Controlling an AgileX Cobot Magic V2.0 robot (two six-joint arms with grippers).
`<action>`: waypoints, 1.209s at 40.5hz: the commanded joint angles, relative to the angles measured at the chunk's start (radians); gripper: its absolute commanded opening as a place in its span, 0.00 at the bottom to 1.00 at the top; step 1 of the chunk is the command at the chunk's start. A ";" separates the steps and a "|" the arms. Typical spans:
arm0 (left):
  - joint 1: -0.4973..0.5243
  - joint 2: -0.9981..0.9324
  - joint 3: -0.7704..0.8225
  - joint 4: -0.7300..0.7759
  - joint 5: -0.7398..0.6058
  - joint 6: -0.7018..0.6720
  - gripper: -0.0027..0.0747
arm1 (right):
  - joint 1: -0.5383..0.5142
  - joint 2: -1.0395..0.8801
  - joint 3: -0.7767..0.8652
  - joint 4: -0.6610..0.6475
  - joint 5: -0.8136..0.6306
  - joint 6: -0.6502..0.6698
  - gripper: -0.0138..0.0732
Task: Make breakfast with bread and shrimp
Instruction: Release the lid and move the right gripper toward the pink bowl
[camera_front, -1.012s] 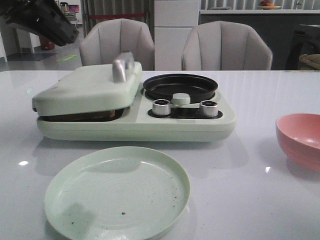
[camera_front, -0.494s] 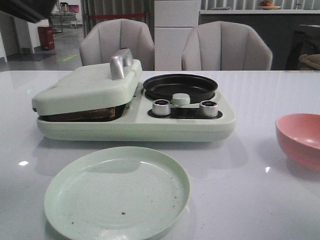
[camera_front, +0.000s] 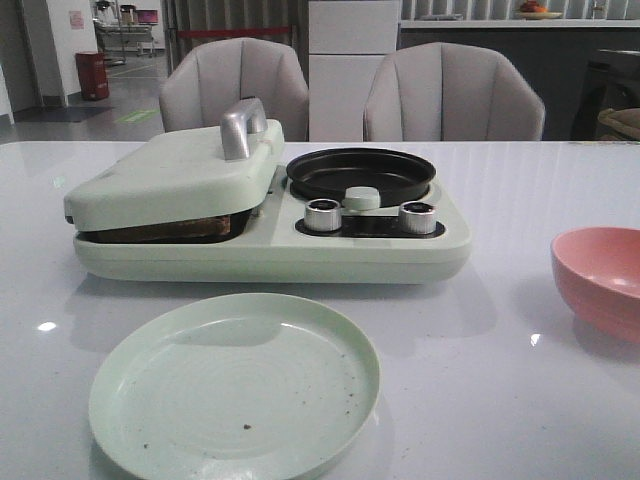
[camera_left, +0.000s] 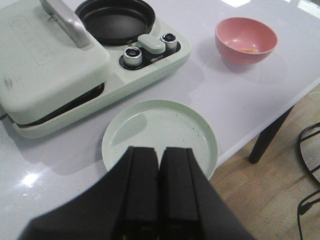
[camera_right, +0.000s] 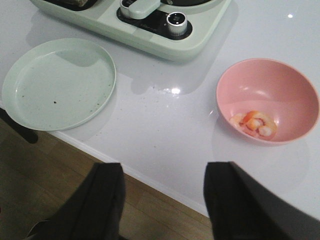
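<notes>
A pale green breakfast maker (camera_front: 270, 215) sits mid-table toward the far edge of the white table (camera_front: 520, 400), its hinged lid (camera_front: 170, 180) lowered onto the left half. In the narrow gap under that lid a brown edge of the bread (camera_front: 175, 228) shows, sandwiched between the plates. The black round pan (camera_front: 360, 173) on the right half of the appliance is bare, with two silver knobs (camera_front: 323, 215) just in front of it. A light green plate (camera_front: 235, 385) lies near the table's front edge, speckled with crumbs. Toward the right edge stands a pink bowl (camera_right: 267, 100), and the shrimp (camera_right: 254, 122) lies curled inside it. The left gripper (camera_left: 160, 170) hangs above the front edge with its fingers nearly closed. The right gripper (camera_right: 162, 195) hovers off the front edge near the bowl, fingers partly open.
</notes>
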 joint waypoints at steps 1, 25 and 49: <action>-0.007 0.000 -0.028 -0.013 -0.060 -0.014 0.16 | -0.002 0.003 -0.028 -0.010 -0.070 -0.001 0.70; -0.007 0.000 -0.028 -0.013 -0.057 -0.014 0.16 | -0.002 0.049 -0.025 -0.007 -0.161 -0.001 0.70; -0.007 0.000 -0.028 -0.013 -0.057 -0.014 0.16 | -0.002 0.511 -0.035 -0.077 -0.229 -0.001 0.70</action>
